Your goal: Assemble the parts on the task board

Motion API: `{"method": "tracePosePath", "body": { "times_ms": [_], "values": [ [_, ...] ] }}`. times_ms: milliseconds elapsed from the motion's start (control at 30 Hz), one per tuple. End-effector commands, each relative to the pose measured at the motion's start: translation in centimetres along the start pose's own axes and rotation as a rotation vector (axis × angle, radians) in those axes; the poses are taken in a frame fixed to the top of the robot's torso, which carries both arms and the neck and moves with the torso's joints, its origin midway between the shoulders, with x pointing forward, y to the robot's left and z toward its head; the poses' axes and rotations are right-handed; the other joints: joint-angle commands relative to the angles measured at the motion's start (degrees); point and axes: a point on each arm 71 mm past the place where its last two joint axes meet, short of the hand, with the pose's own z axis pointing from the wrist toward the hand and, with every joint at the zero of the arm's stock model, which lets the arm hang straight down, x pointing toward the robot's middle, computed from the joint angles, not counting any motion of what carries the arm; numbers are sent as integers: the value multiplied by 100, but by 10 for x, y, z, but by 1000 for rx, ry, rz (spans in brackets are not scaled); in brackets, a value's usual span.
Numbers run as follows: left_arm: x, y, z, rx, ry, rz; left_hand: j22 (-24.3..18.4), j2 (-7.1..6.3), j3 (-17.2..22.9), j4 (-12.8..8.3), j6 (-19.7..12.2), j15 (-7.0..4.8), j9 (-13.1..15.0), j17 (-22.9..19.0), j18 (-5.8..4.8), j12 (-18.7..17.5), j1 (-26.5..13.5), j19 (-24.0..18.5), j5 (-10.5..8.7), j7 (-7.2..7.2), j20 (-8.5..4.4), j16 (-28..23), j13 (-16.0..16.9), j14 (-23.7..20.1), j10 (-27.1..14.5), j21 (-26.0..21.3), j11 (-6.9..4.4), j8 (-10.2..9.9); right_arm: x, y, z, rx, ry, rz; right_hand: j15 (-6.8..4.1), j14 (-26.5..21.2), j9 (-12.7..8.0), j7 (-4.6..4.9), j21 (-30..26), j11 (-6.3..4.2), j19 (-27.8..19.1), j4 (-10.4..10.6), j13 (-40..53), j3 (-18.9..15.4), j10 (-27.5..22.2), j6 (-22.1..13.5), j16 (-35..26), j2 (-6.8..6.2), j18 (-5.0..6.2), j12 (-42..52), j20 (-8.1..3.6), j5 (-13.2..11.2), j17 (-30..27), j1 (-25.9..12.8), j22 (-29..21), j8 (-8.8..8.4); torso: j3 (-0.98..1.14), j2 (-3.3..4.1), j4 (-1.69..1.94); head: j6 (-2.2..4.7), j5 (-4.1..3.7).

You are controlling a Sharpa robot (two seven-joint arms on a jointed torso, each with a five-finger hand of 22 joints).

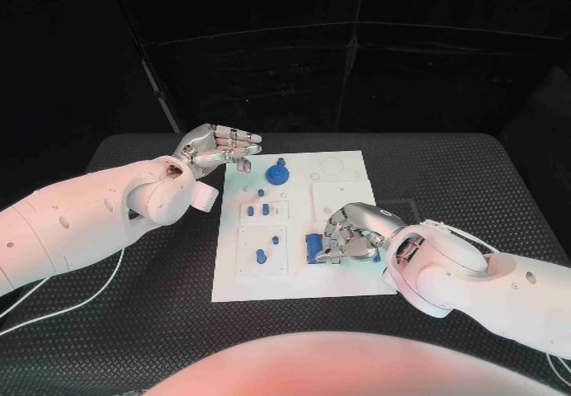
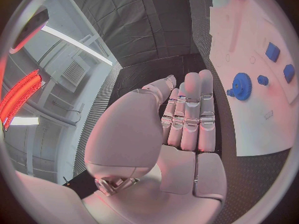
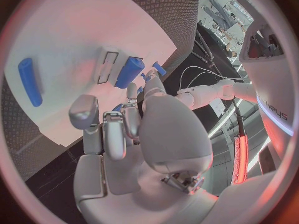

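Right robot hand [image 1: 349, 233] — fingertips touching blue part [image 1: 314, 247].

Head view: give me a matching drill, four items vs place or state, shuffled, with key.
Items:
1. left hand
2. right hand
3. blue gear
4. task board

Places or states:
A. white plate, mid-table
B. at the board's far left corner, fingers extended, holding nothing
C. on the board's far part
D. over the board's near right part, by a blue part

Pairs: 1-B, 2-D, 3-C, 4-A

black table [image 1: 476, 181] | white task board [image 1: 345, 186] flat at centre
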Motion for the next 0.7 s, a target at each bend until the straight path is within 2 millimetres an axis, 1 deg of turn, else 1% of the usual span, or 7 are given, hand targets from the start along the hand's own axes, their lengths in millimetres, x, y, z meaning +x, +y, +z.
{"method": "tracePosePath", "body": {
  "times_ms": [33, 167, 333, 433, 567, 700],
  "values": [
    [1, -1, 1, 7, 10, -7, -8, 54, 3, -22, -50, -9, -3, -6, 76, 31, -8, -24, -17, 2, 5, -19, 5, -30, -42, -18, 7, 4, 3, 2, 1, -14, 43, -19, -30, 479, 12, 1, 13, -5, 14, -71, 3, -8, 21, 39, 5, -4, -53, -25, -22, -34, 851, 136, -13, 39, -1, 8, 12, 0, 5],
    [1, -1, 1, 7, 10, -7, -8, 54, 3, -22, -50, -9, -3, -6, 76, 31, -8, -24, -17, 2, 5, -19, 5, -30, -42, -18, 7, 4, 3, 0, 4, 6, 18, -25, -39, 481, 26, -19, 25, -20, 25, -111, 46, -15, 41, 90, 11, 30, -58, 14, -30, 27, 865, 195, 12, 77, -2, 11, 6, 0, 13],
    [1, -1, 0, 7, 9, -7, -8, 54, 3, -22, -50, -9, -3, -6, 76, 31, -8, -24, -17, 2, 5, -19, 5, -30, -42, -18, 7, 4, 1, -2, 6, 29, -12, -36, -53, 484, 36, -42, 40, -39, 40, -142, 84, -11, 63, 126, 19, 78, -62, 51, -41, 66, 882, 246, 41, 105, -4, 12, 9, 0, 10],
    [1, -2, 0, 7, 9, -7, -8, 54, 3, -22, -50, -9, -3, -6, 76, 31, -8, -24, -17, 2, 5, -19, 5, -30, -42, -18, 7, 4, -1, -3, 8, 43, -44, -39, -66, 487, 42, -60, 54, -55, 53, -150, 106, 1, 77, 153, 27, 147, -66, 71, -52, 101, 900, 272, 65, 125, 0, 10, 5, 0, 18],
    [1, -2, 0, 7, 9, -7, -8, 54, 3, -22, -50, -9, -3, -6, 76, 31, -8, -24, -17, 2, 5, -19, 5, -30, -42, -18, 7, 4, -2, -4, 8, 47, -73, -34, -76, 490, 47, -70, 61, -64, 60, -94, 127, -31, 92, 165, 32, 213, -68, 90, -64, 124, 911, 193, 77, 142, 1, 10, 7, 0, 18],
    [1, -1, 0, 6, 9, -7, -8, 54, 3, -22, -50, -9, -3, -6, 76, 31, -8, -24, -17, 2, 5, -19, 5, -30, -42, -18, 7, 4, -3, -4, 8, 44, -85, -31, -80, 490, 48, -71, 62, -66, 62, -71, 130, -57, 93, 160, 32, 222, -69, 91, -68, 127, 911, 155, 80, 146, 3, 7, 1, 0, 27]
  ]
}}
